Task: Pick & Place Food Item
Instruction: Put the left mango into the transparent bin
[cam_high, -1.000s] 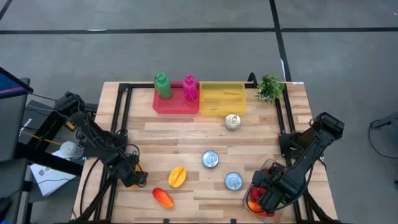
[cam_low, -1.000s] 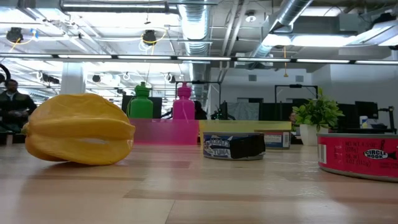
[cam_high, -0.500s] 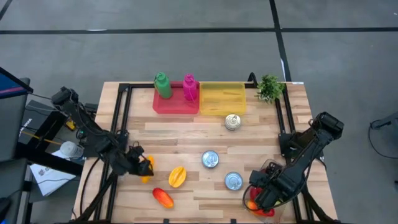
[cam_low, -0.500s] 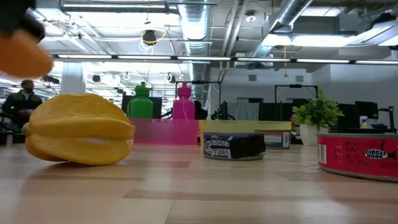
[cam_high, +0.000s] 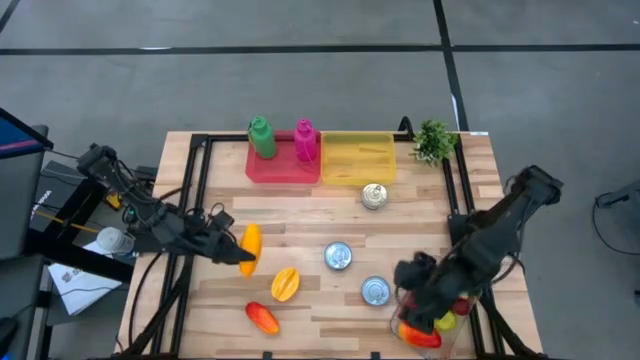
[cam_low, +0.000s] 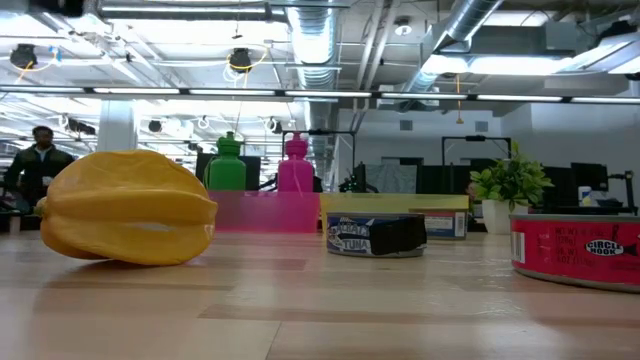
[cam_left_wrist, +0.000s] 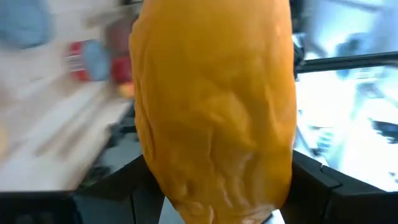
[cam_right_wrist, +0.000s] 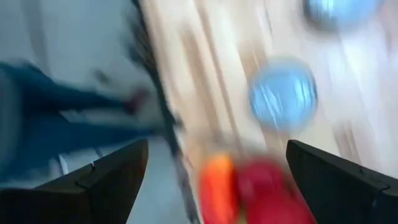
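Mango aloft in my left gripper (cam_high: 236, 249)
My grasp on the mango (cam_left_wrist: 214, 106) may slip; right gripper (cam_high: 405, 272) empty, spread wide

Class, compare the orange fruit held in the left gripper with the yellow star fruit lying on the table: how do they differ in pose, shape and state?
1. The orange fruit is clamped in the left gripper above the table; the star fruit lies free on the wood.
2. The orange fruit is creased and elongated; the star fruit has ridges.
3. The orange fruit is deeper orange; the star fruit is yellower.
Both sit on the table's left half.
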